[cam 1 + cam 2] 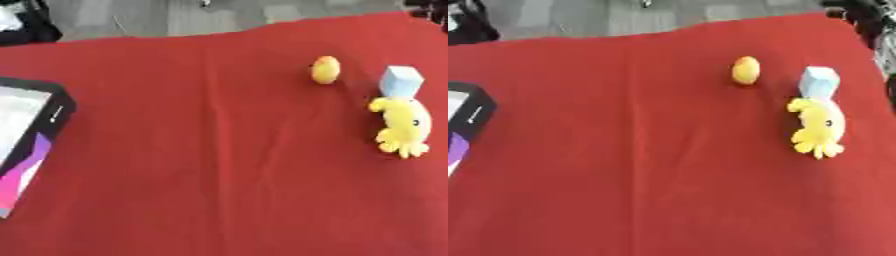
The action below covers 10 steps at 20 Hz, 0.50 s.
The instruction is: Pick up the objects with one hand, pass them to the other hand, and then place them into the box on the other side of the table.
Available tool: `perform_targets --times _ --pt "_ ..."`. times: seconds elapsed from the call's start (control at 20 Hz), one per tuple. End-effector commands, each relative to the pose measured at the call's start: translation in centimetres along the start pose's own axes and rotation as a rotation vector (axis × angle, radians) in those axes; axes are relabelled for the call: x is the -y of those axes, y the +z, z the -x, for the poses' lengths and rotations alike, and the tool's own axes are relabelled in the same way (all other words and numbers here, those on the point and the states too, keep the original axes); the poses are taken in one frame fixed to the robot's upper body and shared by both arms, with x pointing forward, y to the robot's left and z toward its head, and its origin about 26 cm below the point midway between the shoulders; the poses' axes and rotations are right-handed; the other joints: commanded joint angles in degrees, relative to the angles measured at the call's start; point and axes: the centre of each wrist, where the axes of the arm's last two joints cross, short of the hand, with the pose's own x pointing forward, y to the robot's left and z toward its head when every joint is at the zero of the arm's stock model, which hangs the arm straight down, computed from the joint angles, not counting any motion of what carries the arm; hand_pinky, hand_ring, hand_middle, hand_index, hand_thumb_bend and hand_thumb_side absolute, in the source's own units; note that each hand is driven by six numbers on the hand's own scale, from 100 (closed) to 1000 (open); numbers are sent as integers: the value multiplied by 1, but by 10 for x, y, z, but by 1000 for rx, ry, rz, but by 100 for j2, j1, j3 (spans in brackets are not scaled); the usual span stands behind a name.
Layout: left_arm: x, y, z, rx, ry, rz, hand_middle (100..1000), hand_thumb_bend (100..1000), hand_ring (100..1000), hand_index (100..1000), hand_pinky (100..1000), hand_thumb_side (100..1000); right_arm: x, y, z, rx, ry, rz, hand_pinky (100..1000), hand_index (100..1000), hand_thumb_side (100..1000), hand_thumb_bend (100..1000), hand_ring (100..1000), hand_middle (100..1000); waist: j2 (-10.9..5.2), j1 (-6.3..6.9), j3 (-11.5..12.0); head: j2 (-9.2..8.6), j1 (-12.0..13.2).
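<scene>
Going left to right: the box (31, 135) sits at the left edge of the table, black walls w/ a pink/purple side and a pale inside, nothing visible in it from what we can see. Then a wide stretch of red cloth (201, 165) w/ a few creases.

Over on the right there's a small yellow-orange egg-shaped thing (325, 69), on its own, near the other two but apart from them. Just right of it, a pale blue cube (402, 81), and touching its near side, a yellow plush toy (402, 126) w/ little legs, lying flat.

Hands: only a bit of the right one shows, at the top right corner of both views, so we can't tell whether they're open, closed or holding anything. No guessing from us.

Step-wise, we'd say nothing's been moved yet. All three objs are on the right, well apart from the box, so we're at the very start of a pick.

Next move imo: right hand comes in for one obj. The egg looks easiest since it's isolated. Cube and plush touch, so grabbing one may nudge the other. Then handover mid-table to the left hand, which drops it in the box.
</scene>
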Motion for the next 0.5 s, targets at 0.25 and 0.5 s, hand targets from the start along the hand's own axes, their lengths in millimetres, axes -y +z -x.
perform_targets --times 0.25,0.5 --pt "-5 -6 -13 42 -8 -11 787 783 762 833 832 604 21 3 -15 24 120 -21 912 941 535 317 865 889 5 40 5 -141 -86" --pt "-7 -6 -12 40 -13 -11 787 782 762 831 831 605 33 2 -21 17 303 -136 929 940 467 335 898 905 -1 52 13 -104 -147"
